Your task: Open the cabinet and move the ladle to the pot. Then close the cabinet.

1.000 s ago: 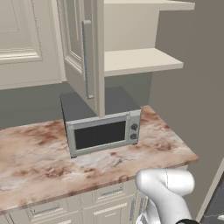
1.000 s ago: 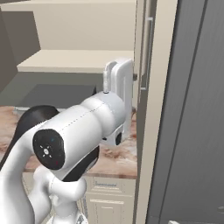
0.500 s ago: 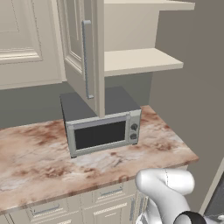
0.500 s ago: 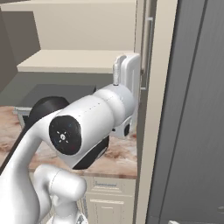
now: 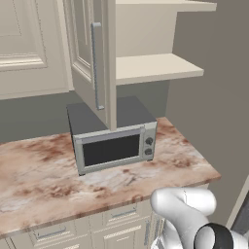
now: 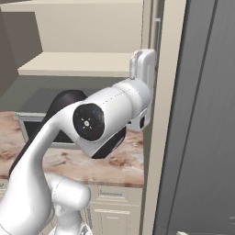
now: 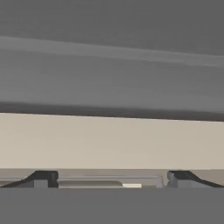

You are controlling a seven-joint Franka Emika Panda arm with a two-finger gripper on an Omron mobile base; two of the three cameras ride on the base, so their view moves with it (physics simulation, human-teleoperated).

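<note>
Your pincer (image 7: 109,178) stands at the bottom of the hand view with its two dark finger tips (image 7: 41,178) spread as wide as they go and nothing between them; just ahead of them lies a broad cream band, and beyond it grey surfaces too close and blurred to name with certainty. In the right base view the white hand sits at centre right, pressed up near a tall cream edge with a grey bar handle (image 6: 157,55) above it, most likely the edge of the cabinet's open door, though you cannot tell whether the tips touch it. Moving outward, the left base view shows the cabinet (image 5: 160,68) in the upper half of the frame with its door (image 5: 90,53) swung out toward the camera, the long handle running down the door's face at upper centre, and cream shelves exposed at upper right. Below the door a grey microwave (image 5: 114,143) sits on the marbled counter (image 5: 39,180) across the middle of the frame. As a judgement, the opening step looks done; fetching the ladle, carrying it to the pot and shutting the door all remain. The visible shelves show no ladle, and you cannot place it or the pot from these pictures, so its position relative to the pincer cannot be told here.
</note>
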